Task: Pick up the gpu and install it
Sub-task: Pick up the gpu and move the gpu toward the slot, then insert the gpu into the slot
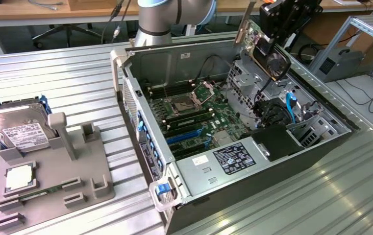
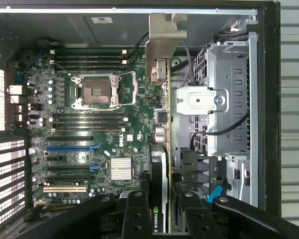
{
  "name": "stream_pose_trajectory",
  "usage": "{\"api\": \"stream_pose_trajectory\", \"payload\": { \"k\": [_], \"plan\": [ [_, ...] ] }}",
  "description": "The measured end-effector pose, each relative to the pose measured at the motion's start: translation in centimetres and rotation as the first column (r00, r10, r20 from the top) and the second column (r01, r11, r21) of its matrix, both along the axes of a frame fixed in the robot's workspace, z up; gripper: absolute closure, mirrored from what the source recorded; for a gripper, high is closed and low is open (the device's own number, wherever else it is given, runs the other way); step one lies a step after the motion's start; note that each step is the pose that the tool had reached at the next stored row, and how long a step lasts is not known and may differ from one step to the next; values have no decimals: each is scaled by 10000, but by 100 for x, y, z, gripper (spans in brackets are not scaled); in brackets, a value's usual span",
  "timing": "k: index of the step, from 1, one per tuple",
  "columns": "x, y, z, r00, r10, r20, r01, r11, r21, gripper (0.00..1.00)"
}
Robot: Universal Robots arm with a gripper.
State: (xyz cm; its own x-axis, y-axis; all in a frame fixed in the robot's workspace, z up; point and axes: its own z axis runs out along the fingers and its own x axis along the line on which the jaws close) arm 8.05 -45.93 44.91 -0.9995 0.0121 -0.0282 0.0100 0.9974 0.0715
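The gpu [image 1: 269, 55] is a green card with a dark fan cooler and a pale metal end bracket [image 1: 244, 28]. It hangs tilted above the far right corner of the open computer case [image 1: 291, 171]. My gripper [image 1: 283, 24] is shut on its upper edge. In the wrist view the gpu [image 2: 160, 159] is seen edge-on between my black fingers [image 2: 137, 215], with its bracket [image 2: 162, 45] pointing toward the top of the picture. It hovers over the strip between the motherboard [image 2: 89, 124] and the grey drive cage [image 2: 224, 99], apart from the expansion slots [image 2: 72, 148].
On the exterior view's left, a grey parts holder [image 1: 55, 171] carries a silver hard drive [image 1: 19, 129], a CPU [image 1: 19, 178] and a RAM stick [image 1: 39, 192]. Inside the case are an open CPU socket [image 2: 102, 89], cables and a blue cable [image 1: 291, 110]. The arm's base [image 1: 157, 19] stands behind the case.
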Motion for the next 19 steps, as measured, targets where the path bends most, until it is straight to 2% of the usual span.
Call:
{"api": "stream_pose_trajectory", "payload": {
  "k": [19],
  "plan": [
    [1, -1, 0, 10000, -15, 0, 15, 10000, 0, 73]
  ]
}}
